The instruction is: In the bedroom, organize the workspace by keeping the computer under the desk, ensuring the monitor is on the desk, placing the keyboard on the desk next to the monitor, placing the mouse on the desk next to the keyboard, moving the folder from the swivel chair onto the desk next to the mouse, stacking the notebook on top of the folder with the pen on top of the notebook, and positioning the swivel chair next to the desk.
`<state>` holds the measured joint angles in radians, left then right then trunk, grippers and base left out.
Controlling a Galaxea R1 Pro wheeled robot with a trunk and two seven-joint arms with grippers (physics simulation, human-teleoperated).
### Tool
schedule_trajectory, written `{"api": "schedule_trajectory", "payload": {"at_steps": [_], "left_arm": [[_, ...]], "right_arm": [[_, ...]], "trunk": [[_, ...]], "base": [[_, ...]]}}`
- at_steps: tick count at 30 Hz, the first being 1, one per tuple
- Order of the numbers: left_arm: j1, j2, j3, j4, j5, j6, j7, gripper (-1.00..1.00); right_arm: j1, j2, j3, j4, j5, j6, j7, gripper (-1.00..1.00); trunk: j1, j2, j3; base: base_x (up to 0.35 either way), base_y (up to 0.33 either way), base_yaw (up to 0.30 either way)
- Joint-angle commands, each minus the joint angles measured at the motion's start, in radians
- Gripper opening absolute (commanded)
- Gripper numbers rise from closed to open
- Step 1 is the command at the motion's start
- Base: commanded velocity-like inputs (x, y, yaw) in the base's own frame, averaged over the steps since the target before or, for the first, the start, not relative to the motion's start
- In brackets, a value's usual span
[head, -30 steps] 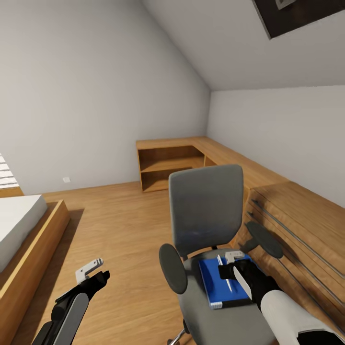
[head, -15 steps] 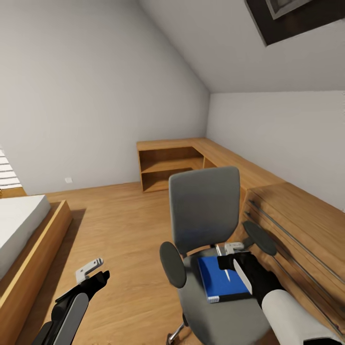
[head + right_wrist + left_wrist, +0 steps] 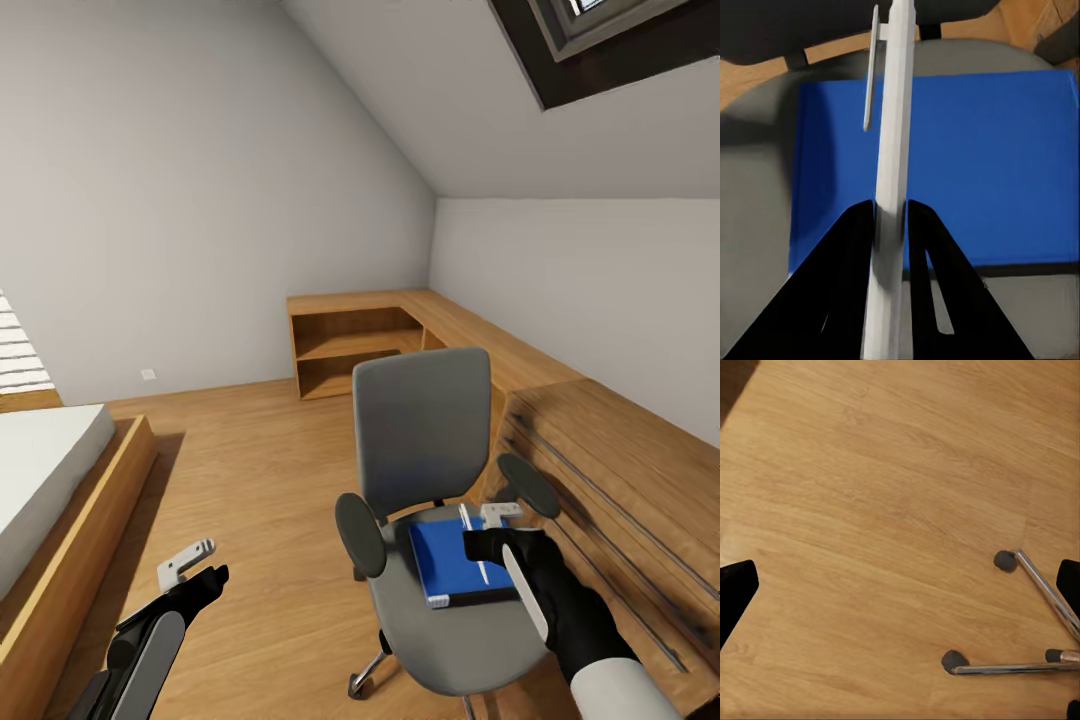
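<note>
One low bed (image 3: 50, 450) is occupying the left side of the room, its wooden frame lying on the plank floor (image 3: 250, 450). One oak shelving unit (image 3: 350, 340) is running along the far wall and turning the corner toward the robot's right. One swivel chair (image 3: 425, 430) is standing in the middle, grey back upright, seat facing the robot, black armrests out to either side; its chrome legs and casters are showing in the left wrist view. One blue folder (image 3: 450, 560) is lying flat on the chair seat, between the armrests and just in front of the backrest. One right gripper (image 3: 487, 532) is hovering directly above that folder, its jaws standing narrow and appearing to be pinching a slim white pen (image 3: 894, 112). The pen's long axis is running along the line of the fingers and across the blue cover (image 3: 982, 165). One left gripper (image 3: 195, 565) is hanging low over bare floor, well apart from the seat, its jaws spread wide and holding nothing. Judged relation: the folder is sitting straight below the right jaws, so the right arm is by far the nearer, but it is carrying the pen and so is not free to grasp the folder.
</note>
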<state>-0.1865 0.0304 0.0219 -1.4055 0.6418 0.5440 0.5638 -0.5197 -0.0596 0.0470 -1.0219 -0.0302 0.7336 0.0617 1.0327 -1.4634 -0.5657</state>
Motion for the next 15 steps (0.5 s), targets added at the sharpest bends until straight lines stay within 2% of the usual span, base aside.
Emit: {"api": "schedule_trajectory", "payload": {"at_steps": [1,6,15], "left_arm": [[-0.001,0.000,0.000,-0.001,0.010,0.002,0.008,1.00],[-0.001,0.000,0.000,-0.001,0.010,0.002,0.008,1.00],[-0.001,0.000,-0.001,0.000,0.010,0.002,0.008,1.00]], "right_arm": [[0.009,-0.001,-0.008,-0.023,-0.005,0.014,0.002,-1.00],[0.054,0.000,-0.046,-0.136,-0.004,0.077,0.001,-1.00],[0.080,0.001,-0.062,-0.269,-0.006,0.227,0.003,-1.00]], "trunk": [[-0.004,0.007,0.002],[-0.023,0.042,0.018],[-0.058,0.105,0.046]], "base": [[-0.013,0.000,0.000],[-0.007,0.000,0.000],[-0.001,0.000,0.000]]}}
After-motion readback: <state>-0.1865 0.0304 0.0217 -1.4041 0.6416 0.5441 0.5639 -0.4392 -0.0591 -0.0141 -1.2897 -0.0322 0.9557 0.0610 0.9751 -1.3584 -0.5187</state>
